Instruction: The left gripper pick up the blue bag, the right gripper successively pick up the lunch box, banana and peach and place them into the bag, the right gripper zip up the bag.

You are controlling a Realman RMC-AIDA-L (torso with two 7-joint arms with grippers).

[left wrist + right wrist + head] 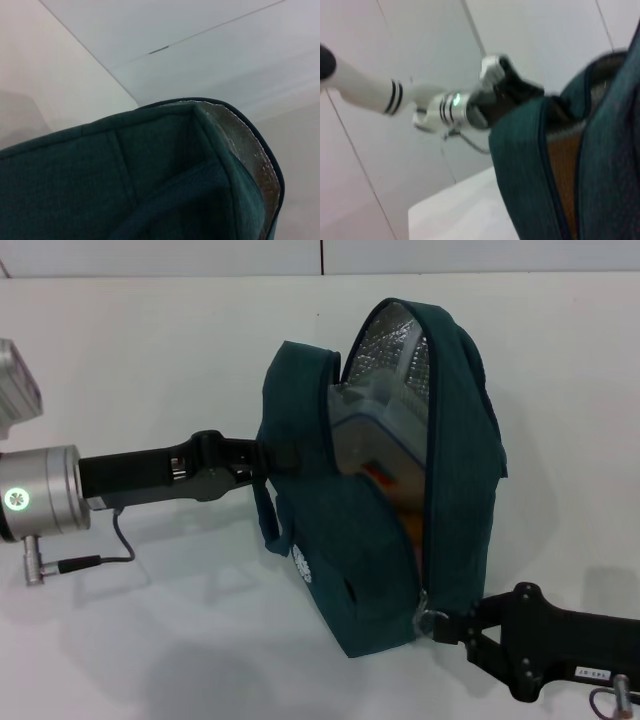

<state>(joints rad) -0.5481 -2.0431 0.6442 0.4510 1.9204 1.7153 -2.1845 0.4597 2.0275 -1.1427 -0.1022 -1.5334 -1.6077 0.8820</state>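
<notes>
Your left hand (258,458) pinches the large teal-blue fabric bag (460,440), holding it steady on the white surface (150,360). The clear lunch box (375,435) inside shows a red label, unreadable. Right hand (447,625) pinches the ring-pull zipper (432,621).

White table (150,370) (plain, matte), the blue bag (385,610) resting on it

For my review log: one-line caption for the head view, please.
Left gripper holds the blue bag with lunch box inside; right gripper at the zipper pull.
</notes>
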